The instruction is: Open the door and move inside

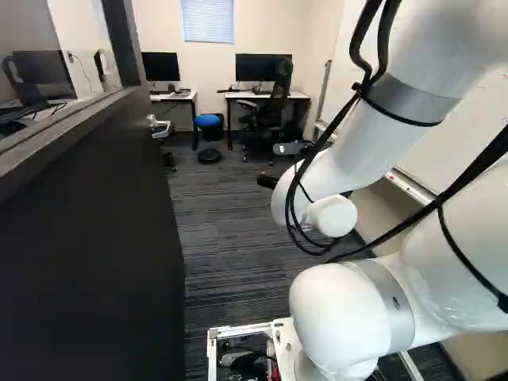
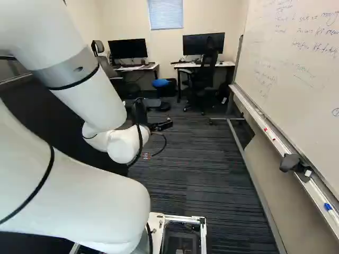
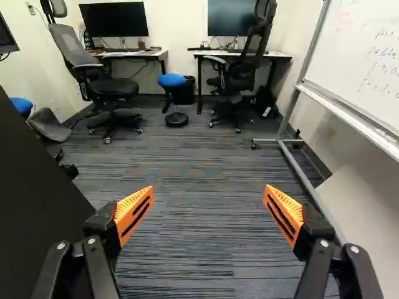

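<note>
In the right base view my gripper (image 2: 161, 126) reaches ahead over the carpet. In the wrist view the gripper (image 3: 209, 208) has its orange pads wide apart, with only floor seen beyond them. A tall black panel (image 1: 87, 246) with glass above its ledge stands close along the arm's left side. The same panel (image 3: 31, 205) runs beside the left finger in the wrist view. Whether it is the door or a partition I cannot tell, though a lever handle shows at its far edge. The room (image 3: 206, 174) lies open ahead of the gripper, with no door leaf across it.
A whiteboard (image 2: 296, 69) on a metal frame (image 2: 254, 180) lines the right side, its tray (image 2: 270, 135) jutting out. Desks (image 3: 240, 54) with monitors stand at the far wall. Near them are office chairs (image 3: 100, 81) and a blue stool (image 3: 171, 80). Striped carpet (image 1: 230, 238) covers the floor.
</note>
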